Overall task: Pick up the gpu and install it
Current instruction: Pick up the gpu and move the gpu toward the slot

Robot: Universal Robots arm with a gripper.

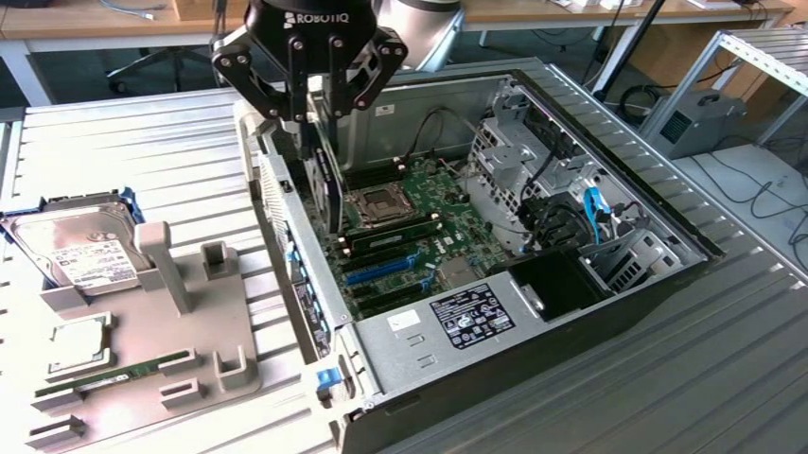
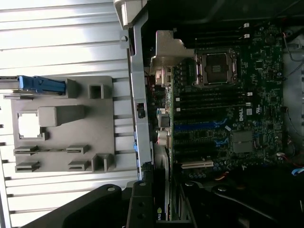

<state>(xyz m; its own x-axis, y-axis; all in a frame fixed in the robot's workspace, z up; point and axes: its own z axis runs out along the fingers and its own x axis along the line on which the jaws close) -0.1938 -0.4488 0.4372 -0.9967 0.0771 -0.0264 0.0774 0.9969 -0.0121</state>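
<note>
**GPU lifted and held over open case, not yet seated**

Exterior view. The gripper [image 1: 313, 112] hangs above the open computer case [image 1: 631, 284], at the side toward the exterior view's left. Its fingers [image 1: 259, 87] are drawn in partway and pinch the top edge of the gpu [image 1: 325, 180]. The card hangs upright and edge-on, reaching down toward the motherboard [image 1: 442, 222] beside the processor socket [image 1: 378, 203]. Its lower end sits on the far side of the blue expansion slots [image 1: 378, 271]. Whether it touches the board I cannot tell. My reading is that the pick-up is done and the install is left: the card is not in a slot. On the worktop [image 1: 151, 151], toward the exterior view's left, the grey fixture [image 1: 189, 312] holds the hard drive [image 1: 76, 248] and the memory stick [image 1: 114, 374].

Wrist view. The fingers [image 2: 104, 204] clamp the gpu [image 2: 162, 214] from both sides in a narrow, closed grip. A small logo shows on the card between them. The card runs just inside the case wall, along the motherboard [image 2: 247, 95]. The blue expansion slots [image 2: 199, 126] stand empty. The grey fixture [image 2: 61, 128] lies outside the case.
</note>
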